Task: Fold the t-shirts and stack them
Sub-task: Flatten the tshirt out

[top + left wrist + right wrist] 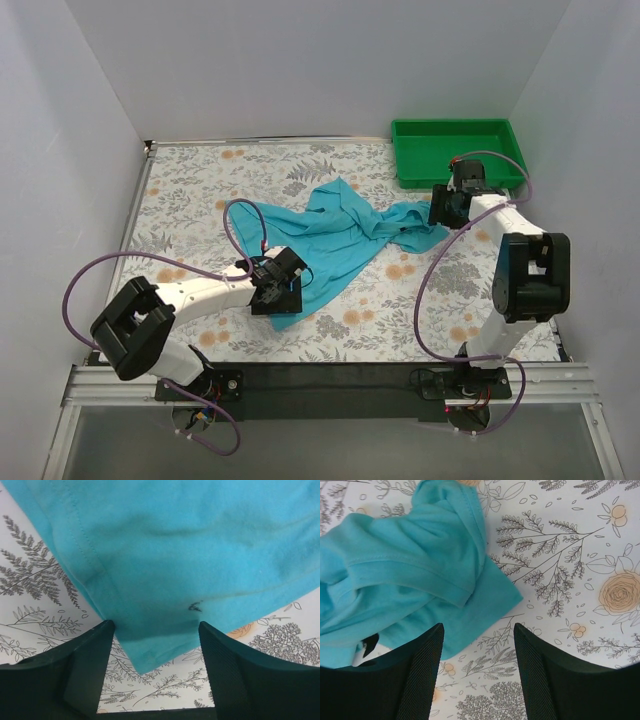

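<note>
On the floral table [200, 180]: a crumpled shirt waits to be spread

Near left, the left gripper [275, 290] hovers with jaws apart, a hem corner of the turquoise t-shirt [330, 235] lying between them. The shirt lies rumpled mid-table. Far right, the right gripper [447, 212] is released and empty beside the shirt's right end. The step looks like flattening; next, each gripper likely needs to pinch a corner and pull outward.

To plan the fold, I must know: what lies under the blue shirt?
Only the flowered table cover shows around the shirt. Whatever lies beneath its crumpled cloth is covered and cannot be seen.
</note>
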